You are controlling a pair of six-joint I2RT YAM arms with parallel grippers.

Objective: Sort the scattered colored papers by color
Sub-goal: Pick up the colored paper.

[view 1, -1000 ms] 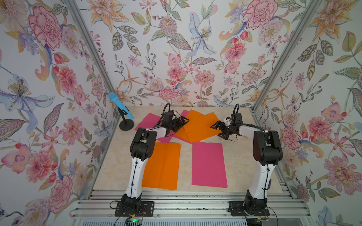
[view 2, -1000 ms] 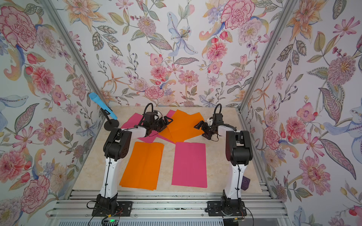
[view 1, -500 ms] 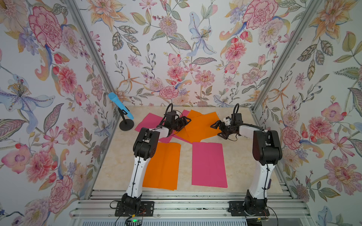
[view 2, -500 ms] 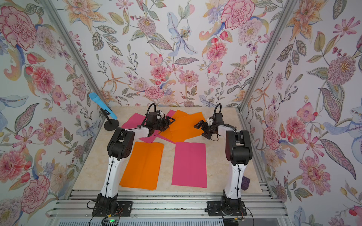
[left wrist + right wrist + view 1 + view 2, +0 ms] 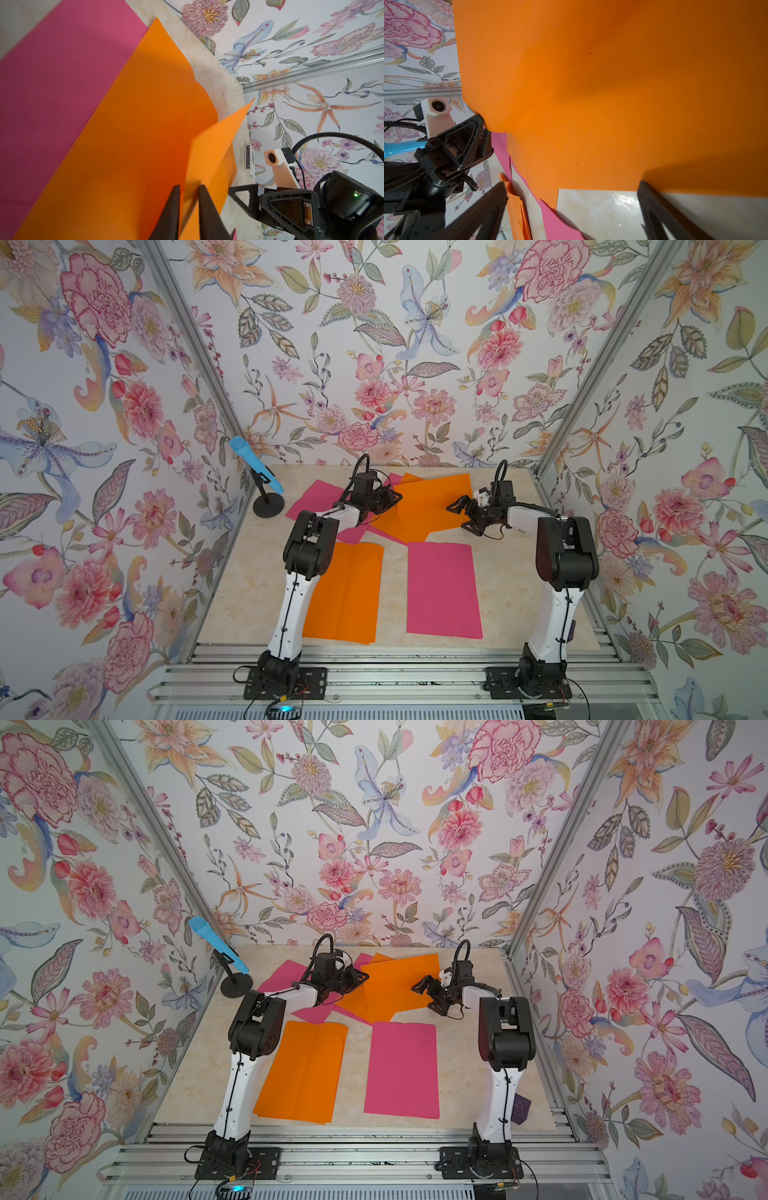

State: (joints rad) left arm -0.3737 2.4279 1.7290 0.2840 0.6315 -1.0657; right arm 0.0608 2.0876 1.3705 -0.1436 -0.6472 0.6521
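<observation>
The colored papers lie on the beige table. A scattered pile at the back holds overlapping orange sheets and pink sheets. Nearer the front, an orange stack and a pink stack lie flat, side by side. My left gripper is shut on the raised edge of the top orange sheet, which curls up between its fingers. My right gripper stands open at that sheet's right edge, over bare table, holding nothing.
A blue microphone on a black stand sits at the back left. A small white box lies on the table by the right arm. A purple object lies at the front right. Flowered walls close in three sides.
My left gripper has reached a little further over the back pile and closed from wide open onto the orange sheet's edge. The right arm has not moved.
</observation>
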